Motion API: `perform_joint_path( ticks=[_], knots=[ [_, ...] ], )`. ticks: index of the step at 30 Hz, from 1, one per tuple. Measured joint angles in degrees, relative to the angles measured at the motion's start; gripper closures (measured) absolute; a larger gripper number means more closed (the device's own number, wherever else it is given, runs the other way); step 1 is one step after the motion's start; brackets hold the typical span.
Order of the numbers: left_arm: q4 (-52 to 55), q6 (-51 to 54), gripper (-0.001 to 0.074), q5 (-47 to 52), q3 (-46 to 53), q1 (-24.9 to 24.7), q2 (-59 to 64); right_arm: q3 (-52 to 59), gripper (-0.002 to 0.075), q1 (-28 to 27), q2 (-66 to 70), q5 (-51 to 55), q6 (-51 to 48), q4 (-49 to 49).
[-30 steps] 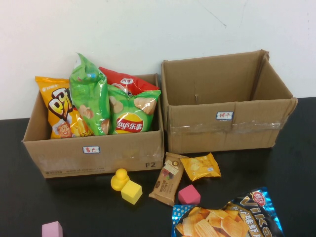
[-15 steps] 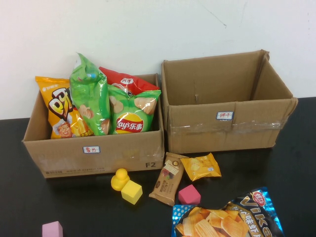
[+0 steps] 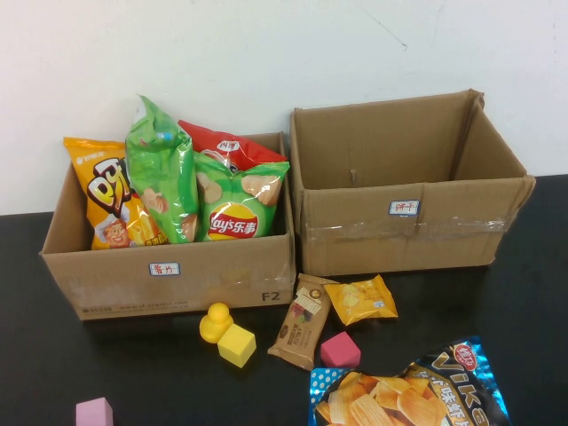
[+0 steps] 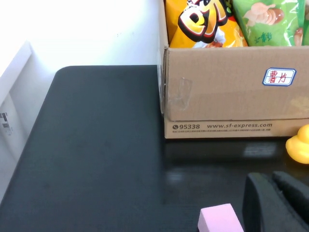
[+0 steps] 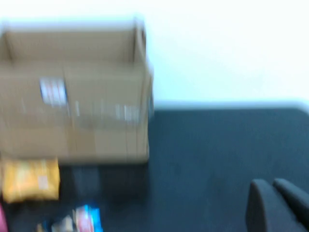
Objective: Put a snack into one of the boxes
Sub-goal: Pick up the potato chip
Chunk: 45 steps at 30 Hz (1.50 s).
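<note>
Your left hand [image 4: 277, 203] hovers low beside the pink block [image 4: 219, 220]; your right hand [image 5: 277, 205] hovers over bare tabletop [image 5: 217, 154]. Both look closed.

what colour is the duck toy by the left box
Yellow duck, clearest in the high view.

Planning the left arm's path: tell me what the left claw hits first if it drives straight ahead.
Probably the yellow duck, then the chip-filled box behind it; depth is unclear. The left claw sits low beside a pink block.
</note>
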Motion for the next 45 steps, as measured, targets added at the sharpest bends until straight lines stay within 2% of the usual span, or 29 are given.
perform_joint_path(
  ticks=[4,8,10,11,13,17,22,30,36,41,45],
  knots=[
    [0.0,0.0,0.0738,0.0,0.0,0.0,0.0,-8.99,0.0727,0.0,0.84,1.65,0.22,0.1],
    [0.0,0.0,0.0738,0.0,0.0,0.0,0.0,-11.56,0.0727,0.0,4.13,-0.16,0.26,1.23],
    [0.0,0.0,0.0738,0.0,0.0,0.0,0.0,-11.62,0.0727,0.0,6.59,-1.15,-0.79,5.07],
    [0.0,0.0,0.0738,0.0,0.0,0.0,0.0,-11.72,0.0727,0.0,9.52,-1.26,-4.45,11.11],
    [0.0,0.0,0.0738,0.0,0.0,0.0,0.0,-11.72,0.0727,0.0,12.13,-0.7,-9.13,15.63],
    [0.0,0.0,0.0738,0.0,0.0,0.0,0.0,-11.85,0.0727,0.0,17.23,0.13,-14.76,20.06],
    [0.0,0.0,0.0738,0.0,0.0,0.0,0.0,-13.53,0.0727,0.0,20.81,-0.07,-15.59,20.48],
    [0.0,0.0,0.0738,0.0,0.0,0.0,0.0,-13.65,0.0727,0.0,21.99,-7.92,-13.06,20.79],
    [0.0,0.0,0.0738,0.0,0.0,0.0,0.0,-13.81,0.0727,0.0,23.47,-9.67,-7.75,12.83],
    [0.0,0.0,0.0738,0.0,0.0,0.0,0.0,-18.18,0.0727,3.32,29.47,-3.99,-12.01,9.01],
    [0.0,0.0,0.0738,0.0,0.0,0.03,0.0,-26.49,0.0727,8.2,40.21,6.34,-17.47,6.59]
  ],
)
